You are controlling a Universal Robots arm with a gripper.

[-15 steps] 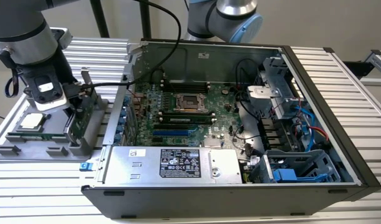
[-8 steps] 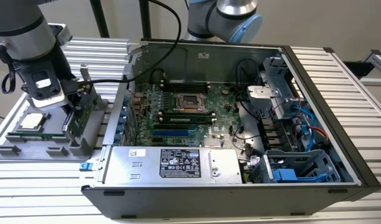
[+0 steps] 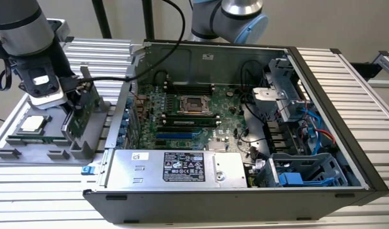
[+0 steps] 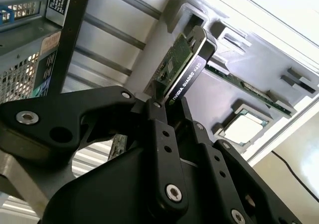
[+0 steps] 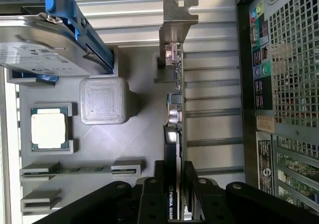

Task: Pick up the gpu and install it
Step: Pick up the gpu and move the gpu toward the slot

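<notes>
Claw sits over the grey plastic parts tray, beside the open black computer case on the slatted metal desk. Its black fingers are clenched on the top edge of the gpu, a flat green circuit-board card with a black cooler and a silver bracket, one finger on each face in both wrist views. The gpu hangs upright right under the claw, and its lower edge looks clear of the tray's slot, so the grasp looks made and the lift is just begun.

Left to do, as a judgement: the whole carry and install. The green motherboard inside the case, well off to the claw's side, has no card in its expansion slots.

Other tray parts look untouched:
- Square silver processor chip, near the claw.
- Thin green memory stick, just past the chip.
- Silver hard drive in a blue frame, further off.
</notes>
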